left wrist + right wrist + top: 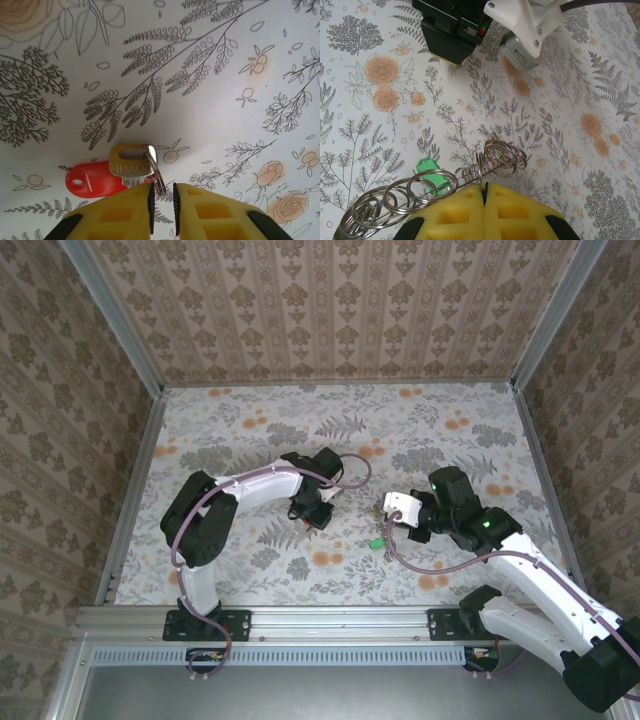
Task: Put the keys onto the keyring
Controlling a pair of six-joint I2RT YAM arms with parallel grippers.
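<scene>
Top external view: over the floral table (450, 440), the left gripper (312, 518) and right gripper (388, 522) are seen close together. The right jaws are pressed shut on the keyring (472, 172) of linked wire rings, above a green key (431, 175). The left jaws are set narrow at the silver key (131, 162), around its split ring (159, 181); a grip cannot be confirmed. That thin ring could be lost if pinched off-centre. "DADE" appears stamped on the key.

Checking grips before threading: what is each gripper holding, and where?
The right gripper pinches the keyring mid-chain. The left gripper flanks the split ring on the silver key; a grip cannot be told.
</scene>
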